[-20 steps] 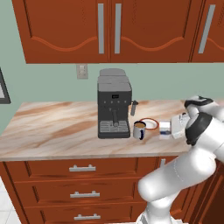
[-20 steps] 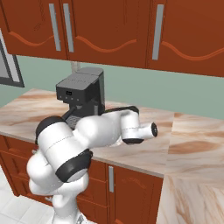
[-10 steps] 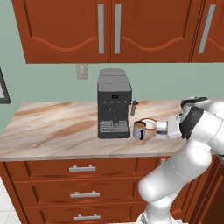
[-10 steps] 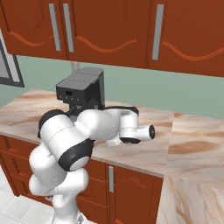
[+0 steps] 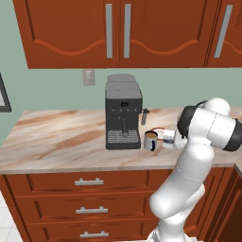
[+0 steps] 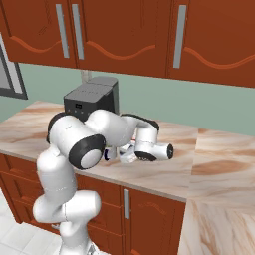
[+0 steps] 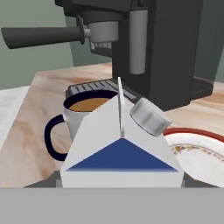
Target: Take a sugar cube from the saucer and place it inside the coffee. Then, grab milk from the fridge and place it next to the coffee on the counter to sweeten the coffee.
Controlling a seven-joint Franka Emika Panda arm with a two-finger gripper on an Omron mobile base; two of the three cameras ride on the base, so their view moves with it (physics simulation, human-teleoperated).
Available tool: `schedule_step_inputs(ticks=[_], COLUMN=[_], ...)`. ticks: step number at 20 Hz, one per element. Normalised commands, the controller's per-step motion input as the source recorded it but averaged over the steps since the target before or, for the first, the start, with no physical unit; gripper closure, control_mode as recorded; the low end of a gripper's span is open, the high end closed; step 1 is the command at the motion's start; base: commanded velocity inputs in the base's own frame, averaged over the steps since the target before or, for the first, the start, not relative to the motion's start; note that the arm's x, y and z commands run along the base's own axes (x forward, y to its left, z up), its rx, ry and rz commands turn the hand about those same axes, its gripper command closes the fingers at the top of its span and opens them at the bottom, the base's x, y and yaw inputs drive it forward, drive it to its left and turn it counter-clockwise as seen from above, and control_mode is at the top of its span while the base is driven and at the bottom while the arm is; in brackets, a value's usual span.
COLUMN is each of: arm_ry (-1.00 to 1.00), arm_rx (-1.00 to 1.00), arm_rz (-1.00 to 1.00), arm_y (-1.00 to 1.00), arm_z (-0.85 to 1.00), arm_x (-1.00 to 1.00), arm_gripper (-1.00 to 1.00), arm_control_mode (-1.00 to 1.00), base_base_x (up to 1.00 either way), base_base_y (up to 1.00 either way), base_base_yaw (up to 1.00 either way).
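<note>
while the white arm bends low over the counter [image 5: 61, 142], its gripper [image 5: 171, 140] sits just right of the coffee [image 5: 151, 141], and from the hand's own camera the milk [image 7: 121, 148] is pressed right up close, its gable top and silver cap towards the lens. the jaws look clamped on the carton, though the fingertips themselves are hidden behind it. the mug [image 7: 81, 116] stands just behind the carton, blue handle to the left in that view, brown liquid near the brim. the saucer [image 7: 199, 148] with its red rim lies beside the carton, on the right in the hand view. the black espresso machine [image 5: 123, 112] stands on the stone just behind the mug. from the right side the arm's elbow [image 6: 82, 144] covers most of the mug and carton.
</note>
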Motion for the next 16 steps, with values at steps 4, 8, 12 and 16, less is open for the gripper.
schedule_step_inputs(ticks=[4,8,12,16], arm_ry=[0.01,0.01,0.0,0.0], arm_rx=[0.02,0.0,0.0,0.0], arm_rz=[0.0,0.0,0.0,0.0], arm_y=[0.0,0.0,0.0,0.0], arm_z=[-0.39,-0.34,-0.16,-0.15], arm_x=[0.0,0.0,0.17,0.21], arm_gripper=[1.0,1.0,1.0,-1.0], arm_control_mode=[-1.0,-1.0,-1.0,-1.0], base_base_x=[0.0,0.0,0.0,0.0], base_base_y=[0.0,0.0,0.0,0.0], base_base_yaw=[0.0,0.0,0.0,0.0])
